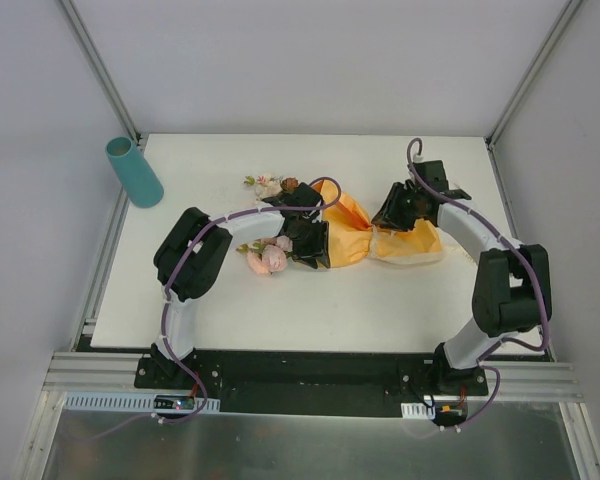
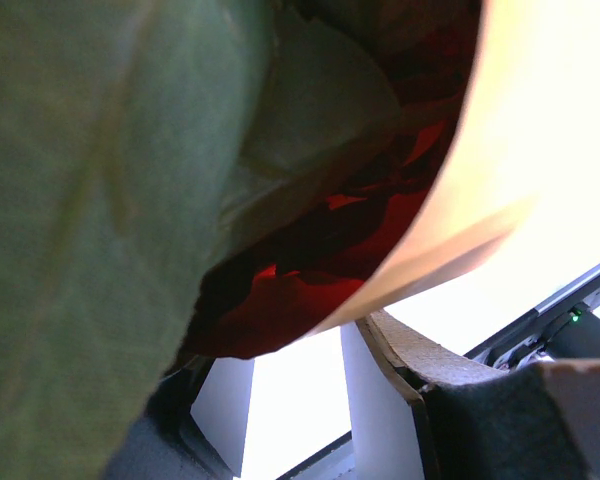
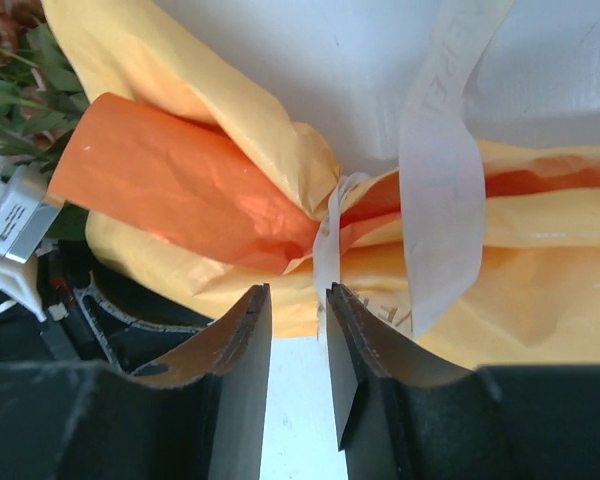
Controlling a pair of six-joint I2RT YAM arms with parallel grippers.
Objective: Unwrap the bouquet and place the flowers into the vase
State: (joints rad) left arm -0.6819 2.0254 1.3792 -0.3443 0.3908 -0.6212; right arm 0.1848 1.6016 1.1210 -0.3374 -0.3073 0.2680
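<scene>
Ribbon (image 3: 435, 200) binds the bouquet (image 1: 348, 226), vase (image 1: 133, 172) well apart.

Bouquet largely masked, blurred or cropped

From above, the left gripper (image 1: 308, 242) covers the middle of the bouquet (image 1: 350, 225), so the stems and any grip on them cannot be told. In the left wrist view a green leaf (image 2: 90, 230) is a blur filling the left half, the orange paper (image 2: 520, 150) glares to white, and one finger (image 2: 540, 420) is cut off by the corner. In the right wrist view the print on the ribbon (image 3: 440, 180) is unreadable.
</scene>
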